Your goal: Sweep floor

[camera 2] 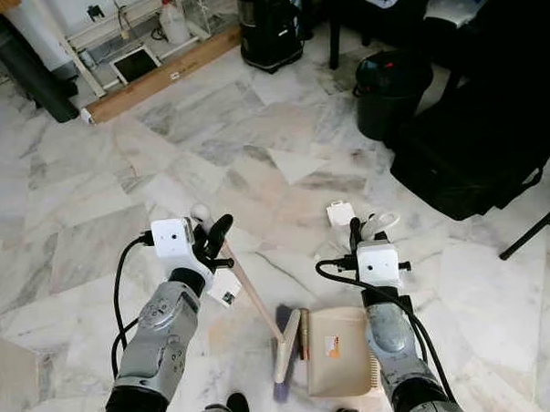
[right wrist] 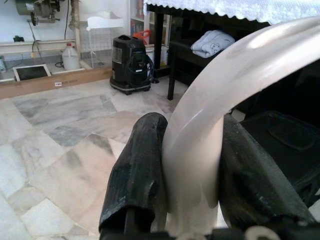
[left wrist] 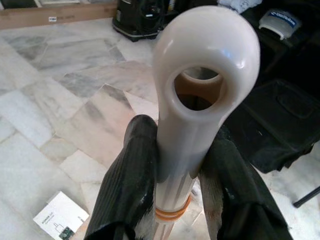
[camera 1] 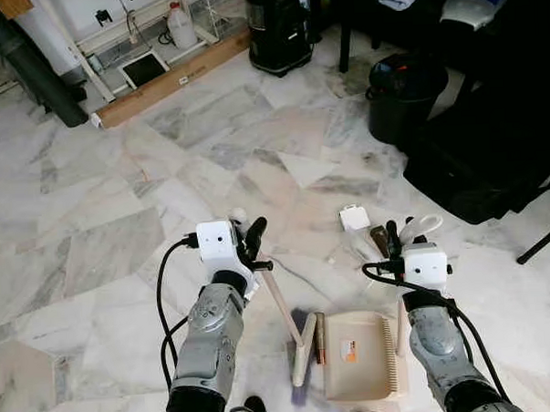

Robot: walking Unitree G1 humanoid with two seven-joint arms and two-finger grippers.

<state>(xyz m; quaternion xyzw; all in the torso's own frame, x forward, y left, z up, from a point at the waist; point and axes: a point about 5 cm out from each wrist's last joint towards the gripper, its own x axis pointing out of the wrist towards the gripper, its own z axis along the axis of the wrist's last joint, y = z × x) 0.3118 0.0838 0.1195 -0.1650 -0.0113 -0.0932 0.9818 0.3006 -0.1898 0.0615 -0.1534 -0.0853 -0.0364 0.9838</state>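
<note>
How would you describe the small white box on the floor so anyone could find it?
Start at the black bin on the marble floor. Nearer the robot, just beyond the right hand, lies the white box. It is the one flat, square white item there, smaller than the beige dustpan.

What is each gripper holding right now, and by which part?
The left gripper is shut on the broom, near the top of its handle, just below the hanging loop. The right gripper is shut on the dustpan, on its curved handle.
</note>
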